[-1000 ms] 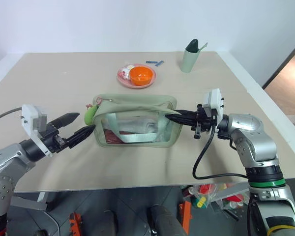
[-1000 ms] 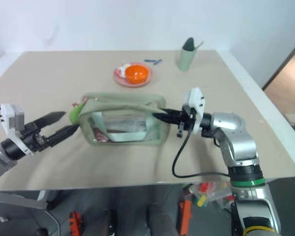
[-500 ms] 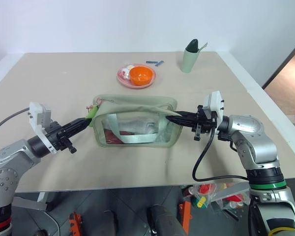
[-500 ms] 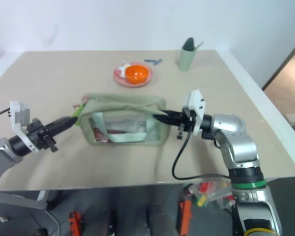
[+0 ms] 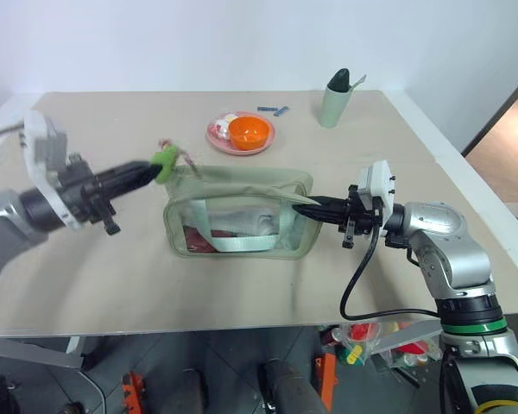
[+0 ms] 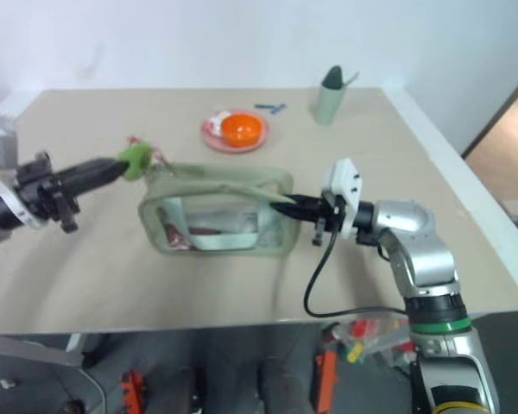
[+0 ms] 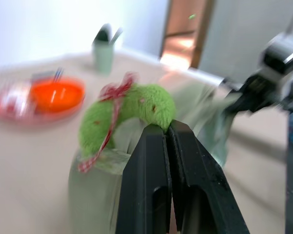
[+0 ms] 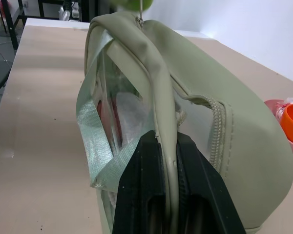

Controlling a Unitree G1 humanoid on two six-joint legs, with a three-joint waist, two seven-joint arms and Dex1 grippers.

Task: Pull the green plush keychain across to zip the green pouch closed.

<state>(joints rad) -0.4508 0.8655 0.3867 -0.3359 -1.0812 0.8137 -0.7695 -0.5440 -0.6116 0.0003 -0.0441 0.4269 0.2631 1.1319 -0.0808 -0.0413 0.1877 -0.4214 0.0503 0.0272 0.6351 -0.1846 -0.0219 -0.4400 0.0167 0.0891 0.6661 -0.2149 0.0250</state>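
green plush keychain (image 5: 165, 160) sits off the green pouch's (image 5: 242, 220) far-left corner, soft and squashy, clamped in my left fingers (image 7: 167, 130). right fingers (image 8: 178, 146) pinch the pouch's limp right-end fabric; better hold nearer the cord.

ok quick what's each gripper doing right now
Left gripper: shut on the green plush keychain.
Right gripper: shut on the end of the green pouch.
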